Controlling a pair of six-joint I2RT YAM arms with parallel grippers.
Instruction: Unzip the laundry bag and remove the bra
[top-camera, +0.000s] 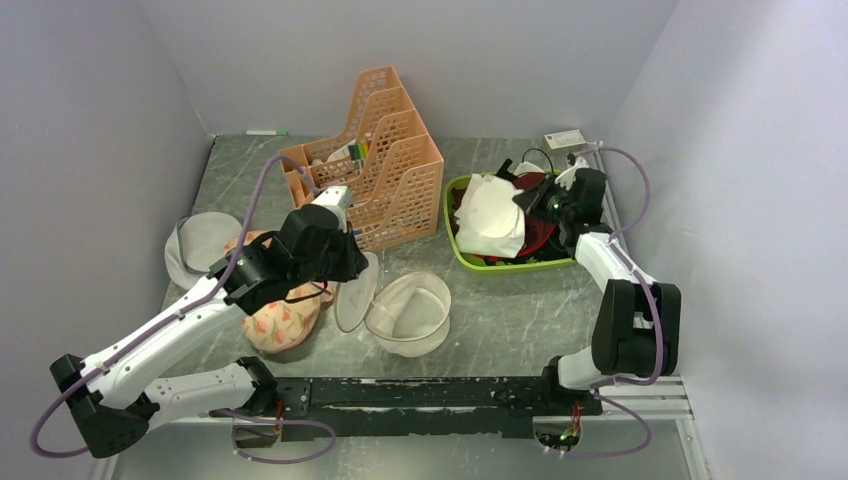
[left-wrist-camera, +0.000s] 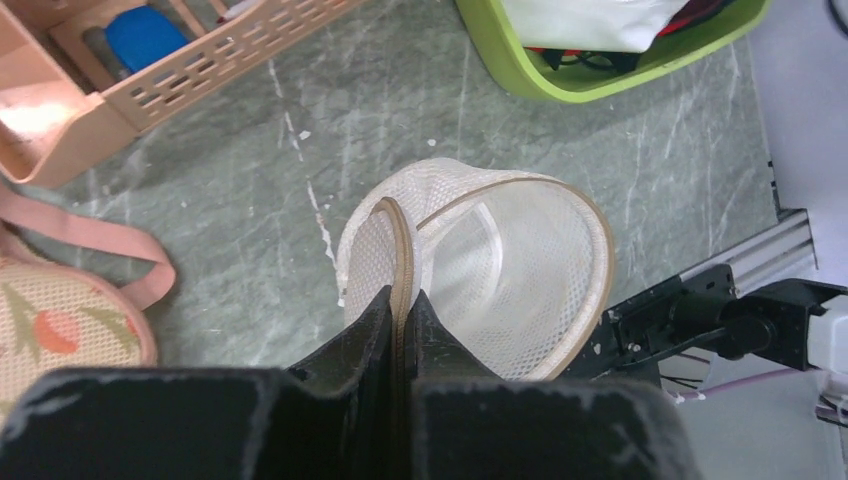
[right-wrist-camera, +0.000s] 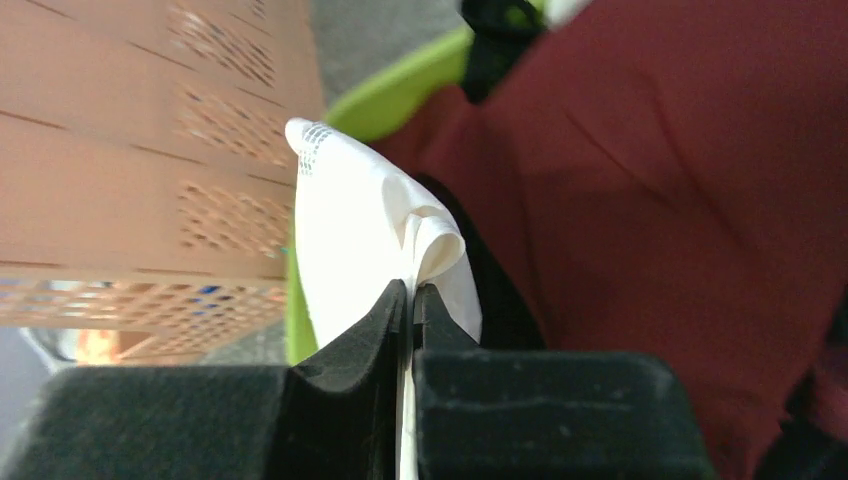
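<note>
The laundry bag (top-camera: 410, 315) lies open on the table, a white mesh drum with beige trim, and nothing shows inside it in the left wrist view (left-wrist-camera: 520, 270). My left gripper (top-camera: 350, 262) (left-wrist-camera: 403, 293) is shut on the beige zipper edge of its round flap (top-camera: 355, 295). My right gripper (top-camera: 527, 200) (right-wrist-camera: 410, 285) is over the green basket, shut on a white cloth (top-camera: 492, 215) (right-wrist-camera: 340, 220). Dark maroon fabric (right-wrist-camera: 680, 200) lies right beside it in the basket (top-camera: 538, 238).
The green basket (top-camera: 462, 250) (left-wrist-camera: 520, 70) holds black and red garments. An orange slotted organizer (top-camera: 385, 170) (left-wrist-camera: 150, 70) stands behind the bag. A peach floral pouch (top-camera: 285, 320) (left-wrist-camera: 60, 320) and a greyish round flat bag (top-camera: 200, 245) lie at the left.
</note>
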